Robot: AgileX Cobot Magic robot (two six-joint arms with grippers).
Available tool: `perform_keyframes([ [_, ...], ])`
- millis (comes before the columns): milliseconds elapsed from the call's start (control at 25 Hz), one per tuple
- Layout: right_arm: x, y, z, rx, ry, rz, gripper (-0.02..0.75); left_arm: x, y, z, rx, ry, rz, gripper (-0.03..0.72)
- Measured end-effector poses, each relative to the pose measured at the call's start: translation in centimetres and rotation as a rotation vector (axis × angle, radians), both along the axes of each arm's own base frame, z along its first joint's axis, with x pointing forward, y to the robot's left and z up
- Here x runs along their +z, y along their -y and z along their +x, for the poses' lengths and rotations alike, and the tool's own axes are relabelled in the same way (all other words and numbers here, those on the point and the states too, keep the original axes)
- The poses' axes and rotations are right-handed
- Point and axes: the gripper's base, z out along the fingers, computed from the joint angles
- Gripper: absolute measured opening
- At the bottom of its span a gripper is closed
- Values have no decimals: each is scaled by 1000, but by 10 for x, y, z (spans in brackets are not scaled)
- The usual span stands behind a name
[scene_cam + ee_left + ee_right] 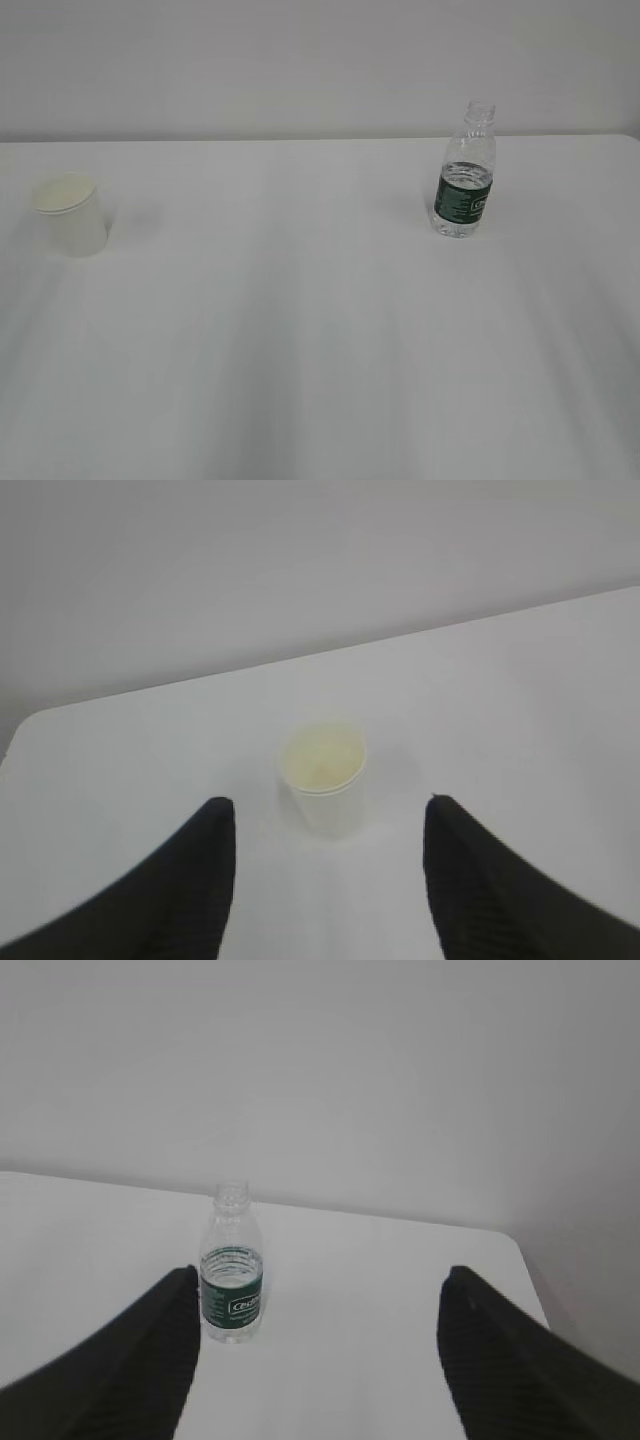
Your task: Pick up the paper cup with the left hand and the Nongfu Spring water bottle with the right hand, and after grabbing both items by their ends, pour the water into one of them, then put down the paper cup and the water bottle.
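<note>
— Where do your hands stand?

— My left hand (328, 880) hangs with its fingers (190, 880) spread wide, gripping nothing; the paper cup (322, 778) stands upright on the white table (300, 330) just ahead of the gap. My right hand (318, 1360) is spread wider still, also empty.

— And the bottle?

— The C'estbon water bottle (232, 1280) stands capless and upright ahead of my right hand, nearer its left finger, water (463, 180) reaching its green label. Cup and bottle sit well apart.
</note>
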Motion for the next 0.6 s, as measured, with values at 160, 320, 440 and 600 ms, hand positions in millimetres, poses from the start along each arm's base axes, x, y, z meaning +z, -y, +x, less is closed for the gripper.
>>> perform_keyframes([
  [160, -8, -1, 19, 1, -49, -2, 554, -6, 1, 10, -4, -22, -2, 430],
  [320, -19, -2, 41, 3, -105, -6, 554, -12, 3, 21, -7, -30, -16, 430],
  [440, -26, -2, 53, 4, -127, -7, 554, -19, 5, 30, -7, -56, -25, 430],
  [600, -32, -3, 68, 6, -121, -6, 554, -28, 6, 38, -5, -93, -30, 430],
])
